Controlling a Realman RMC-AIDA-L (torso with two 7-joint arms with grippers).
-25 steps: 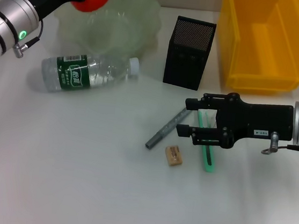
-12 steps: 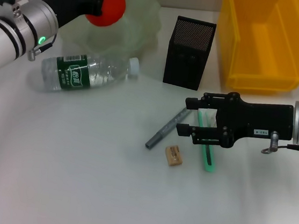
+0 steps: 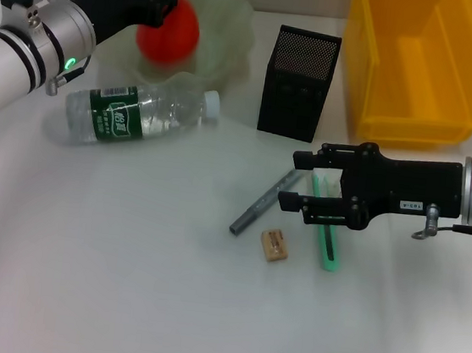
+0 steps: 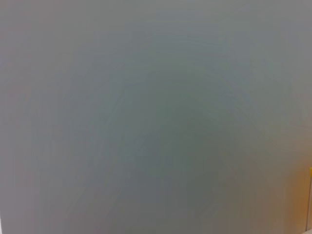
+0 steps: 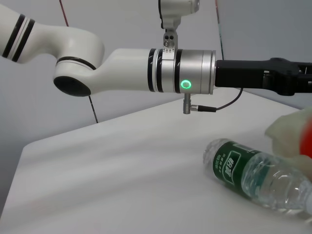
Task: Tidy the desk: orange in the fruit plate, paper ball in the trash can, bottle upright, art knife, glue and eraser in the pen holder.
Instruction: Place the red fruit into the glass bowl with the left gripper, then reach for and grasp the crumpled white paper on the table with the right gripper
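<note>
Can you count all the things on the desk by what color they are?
Red-orange: 1, orange
Pale green: 1, fruit plate
Clear: 1, bottle
Black: 1, pen holder
Yellow: 1, trash can
Grey: 1, pen
Green: 1, stick
Tan: 1, eraser
Total: 8

The fruit plate looks translucent, glossy plastic; the bottle clear plastic; the pen holder matt black metal mesh; the trash can smooth plastic.
</note>
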